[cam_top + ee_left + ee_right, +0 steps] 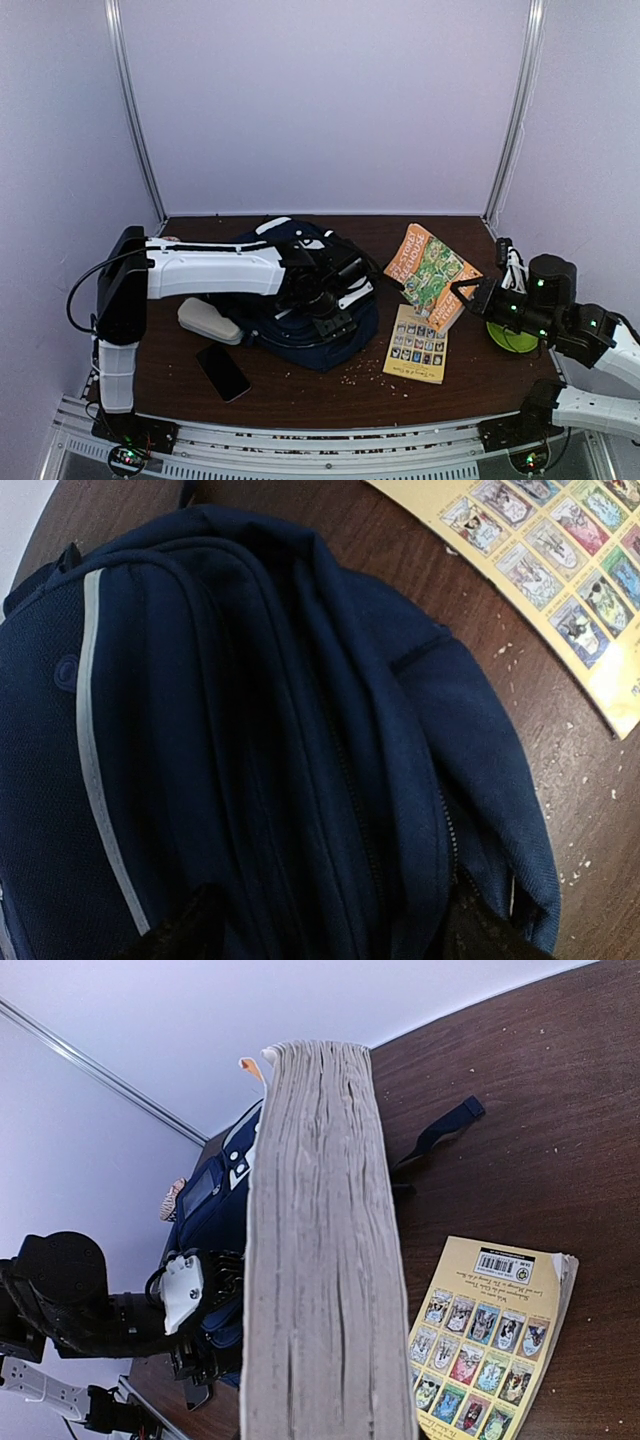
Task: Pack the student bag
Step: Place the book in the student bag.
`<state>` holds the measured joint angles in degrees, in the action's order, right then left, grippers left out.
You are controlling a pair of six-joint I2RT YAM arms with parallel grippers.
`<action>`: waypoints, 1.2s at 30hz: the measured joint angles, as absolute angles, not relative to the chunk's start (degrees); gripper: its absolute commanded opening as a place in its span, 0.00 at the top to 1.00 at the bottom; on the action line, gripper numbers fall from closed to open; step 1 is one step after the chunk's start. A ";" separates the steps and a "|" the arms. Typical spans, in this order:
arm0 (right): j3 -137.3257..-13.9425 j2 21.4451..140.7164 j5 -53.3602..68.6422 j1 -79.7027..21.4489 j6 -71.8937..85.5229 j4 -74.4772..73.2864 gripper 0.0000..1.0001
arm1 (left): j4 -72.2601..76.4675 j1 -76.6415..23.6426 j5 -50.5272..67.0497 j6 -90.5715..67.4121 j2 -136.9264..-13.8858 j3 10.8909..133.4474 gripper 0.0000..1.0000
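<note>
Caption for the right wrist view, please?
Thick book held edge-on, pages toward the lens; yellow book flat on the table, student bag and left arm behind.

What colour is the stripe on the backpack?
The stripe is pale grey-white; left wrist view shows it best.

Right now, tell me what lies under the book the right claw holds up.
Under the raised book in the right claw: brown wooden table and the top corner of a yellow paperback, lying flat, barcode side up. Whatever the book's lower corner covers is hidden.
</note>
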<state>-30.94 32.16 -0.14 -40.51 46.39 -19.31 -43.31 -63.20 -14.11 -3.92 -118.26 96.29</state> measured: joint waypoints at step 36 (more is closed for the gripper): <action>-35.44 41.04 16.58 -40.91 58.65 -5.50 1.00 | -40.14 -54.72 -19.33 -14.76 -97.49 97.27 1.00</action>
<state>-35.44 41.04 16.58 -40.91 58.65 -5.50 -40.14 -54.72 -19.33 -14.76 -97.49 97.27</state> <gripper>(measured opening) 0.190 0.018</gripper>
